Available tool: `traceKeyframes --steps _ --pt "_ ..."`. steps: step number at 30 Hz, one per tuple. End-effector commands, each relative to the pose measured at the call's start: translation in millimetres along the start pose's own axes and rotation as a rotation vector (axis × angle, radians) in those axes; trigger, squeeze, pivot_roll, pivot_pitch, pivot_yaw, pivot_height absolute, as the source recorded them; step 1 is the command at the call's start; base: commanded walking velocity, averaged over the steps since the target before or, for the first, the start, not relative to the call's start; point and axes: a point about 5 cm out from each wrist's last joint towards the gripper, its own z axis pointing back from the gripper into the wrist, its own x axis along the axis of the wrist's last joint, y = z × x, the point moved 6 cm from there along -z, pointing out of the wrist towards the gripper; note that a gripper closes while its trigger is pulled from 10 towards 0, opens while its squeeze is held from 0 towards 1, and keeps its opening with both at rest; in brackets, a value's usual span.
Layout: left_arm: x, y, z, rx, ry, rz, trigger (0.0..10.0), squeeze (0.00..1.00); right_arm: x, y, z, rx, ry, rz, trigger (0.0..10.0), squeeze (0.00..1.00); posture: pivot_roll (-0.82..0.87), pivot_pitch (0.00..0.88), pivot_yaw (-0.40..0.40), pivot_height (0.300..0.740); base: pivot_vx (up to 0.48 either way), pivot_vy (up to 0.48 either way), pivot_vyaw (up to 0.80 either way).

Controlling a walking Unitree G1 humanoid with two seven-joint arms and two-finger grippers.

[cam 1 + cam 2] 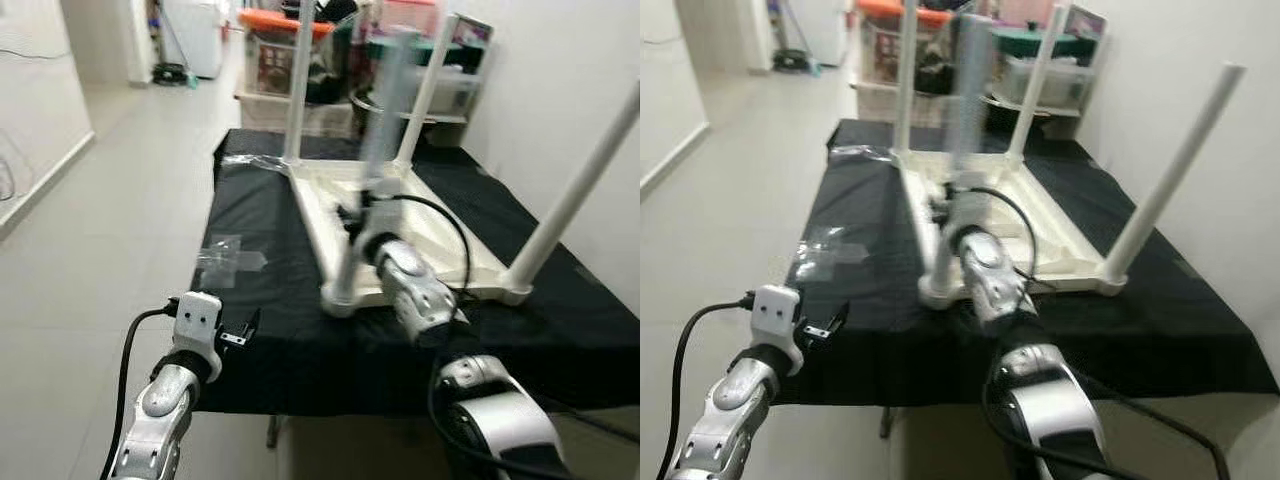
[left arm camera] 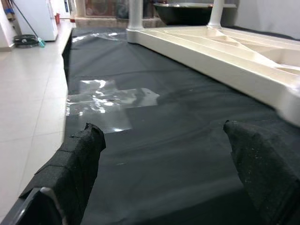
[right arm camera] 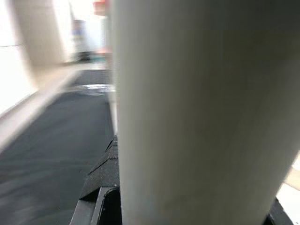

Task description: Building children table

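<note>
Fourth leg going onto the upturned children's table (image 1: 420, 235).
Right gripper (image 1: 362, 215) clamps the light, stiff, smooth plastic leg (image 1: 385, 90) low, at 12 o'clock; left gripper (image 1: 240, 333) rests apart at 8.

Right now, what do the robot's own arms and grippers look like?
Both arms are rounded silver metal segments with black joints. A black cable loops along each. The left gripper sits on a white boxy wrist block; its two fingers are black and wrapped in coarse tape. The right gripper looks black too.
</note>
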Motion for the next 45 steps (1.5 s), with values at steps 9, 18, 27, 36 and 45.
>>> traceKeyframes --steps 9,18,27,36,45 --pt "1.3 -6.1 -2.2 -0.017 -0.004 -0.011 10.0 0.0 -19.1 -21.5 17.3 -0.169 0.063 -0.078 10.0 1.0 0.04 0.0 -0.148 0.74 0.0 0.0 0.0" --pt "0.2 -1.5 0.2 -0.011 -0.002 -0.014 10.0 0.0 38.5 9.2 7.2 0.143 -0.075 -0.219 10.0 0.0 0.04 0.0 -0.153 0.74 0.0 0.0 0.0" --pt "1.7 -2.7 -3.3 -0.012 -0.006 -0.017 10.0 0.0 67.9 94.0 78.2 1.041 -0.153 -0.126 10.0 0.0 0.04 0.0 -0.156 0.74 0.0 0.0 0.0" --pt "2.6 3.0 -0.2 0.005 -0.009 -0.026 10.0 0.0 31.7 152.4 139.9 1.497 -0.11 0.072 10.0 0.0 0.08 0.0 -0.179 0.74 0.0 0.0 0.0" --pt "1.9 0.7 -1.0 0.006 -0.009 -0.021 10.0 0.0 25.0 153.0 105.9 1.282 -0.069 0.079 0.0 0.0 0.06 0.0 -0.176 0.74 0.0 0.0 0.0"
